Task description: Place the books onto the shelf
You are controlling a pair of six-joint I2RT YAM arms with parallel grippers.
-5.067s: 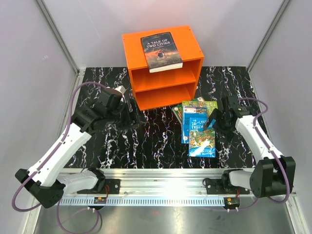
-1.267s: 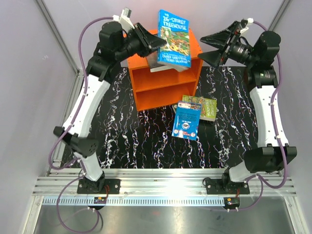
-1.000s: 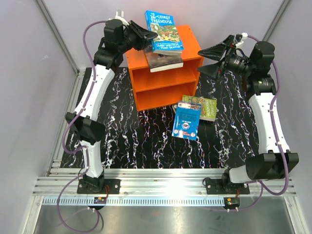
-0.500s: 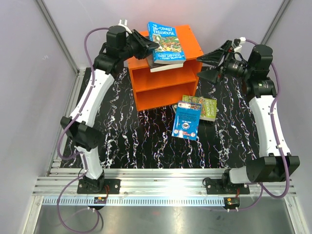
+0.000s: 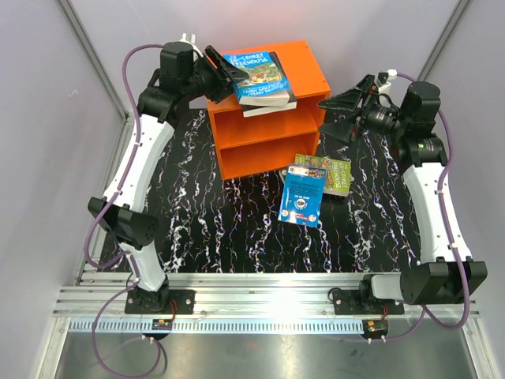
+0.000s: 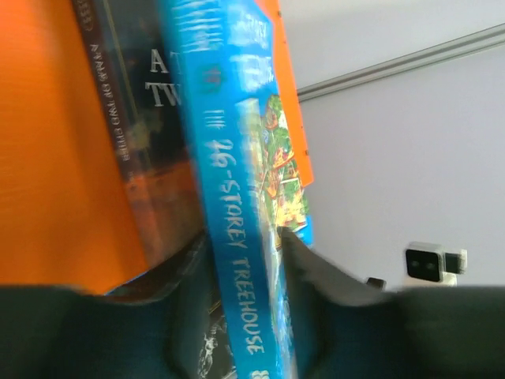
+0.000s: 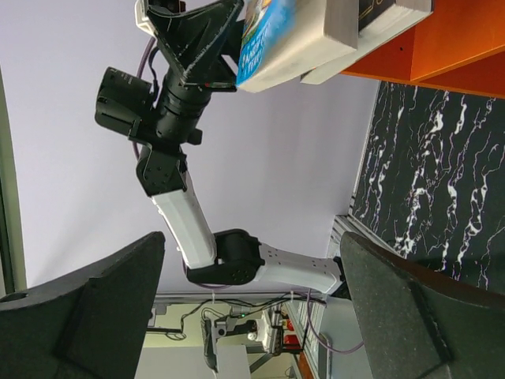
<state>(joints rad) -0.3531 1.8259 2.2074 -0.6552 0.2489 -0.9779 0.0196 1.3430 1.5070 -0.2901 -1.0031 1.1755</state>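
I see an orange shelf (image 5: 304, 71), a bright blue cartoon-covered book (image 5: 252, 69), a dark book (image 6: 150, 118), a green book (image 5: 338, 178), and a black table (image 5: 205, 221) with white marble veining.

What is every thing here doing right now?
Blue Treehouse book: tilted on the dark book.
Dark book: flat atop the shelf.
Shelf: upright, both compartments look empty.
Left pincer: around the Treehouse book's edge, grip unclear.
Right pincer: open, empty, in the air.
Loose blue book: flat on the green books, on the table.
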